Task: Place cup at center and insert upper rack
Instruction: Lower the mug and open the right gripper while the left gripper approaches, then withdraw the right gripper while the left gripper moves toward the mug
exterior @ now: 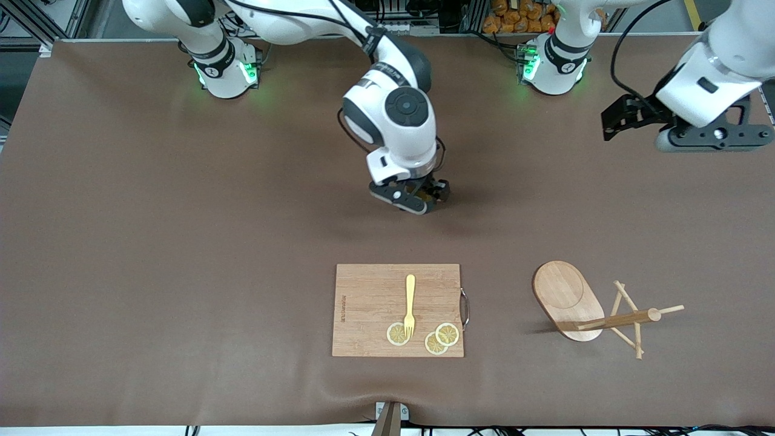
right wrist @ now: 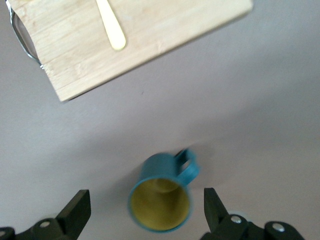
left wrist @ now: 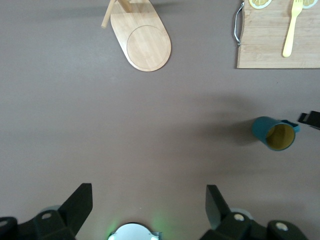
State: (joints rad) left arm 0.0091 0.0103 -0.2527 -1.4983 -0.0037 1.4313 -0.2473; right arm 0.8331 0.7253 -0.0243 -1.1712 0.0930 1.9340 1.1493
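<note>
The dark teal cup (right wrist: 161, 192) stands upright on the table mat, its yellowish inside showing. My right gripper (right wrist: 146, 200) hangs open just above it, with one finger on each side and clear of it. In the front view this gripper (exterior: 418, 198) is over the middle of the table and hides the cup. The cup also shows in the left wrist view (left wrist: 274, 134). The wooden upper rack (exterior: 581, 309) lies tipped on its side, with its oval base (left wrist: 142, 40) on edge, toward the left arm's end. My left gripper (exterior: 614, 121) waits open and empty, raised at that end.
A rectangular wooden cutting board (exterior: 369, 303) with a metal handle lies nearer the front camera than the cup. On it are a yellow fork (exterior: 410, 303) and three lemon slices (exterior: 441, 338). The rack's pegs (exterior: 629, 318) stick out sideways.
</note>
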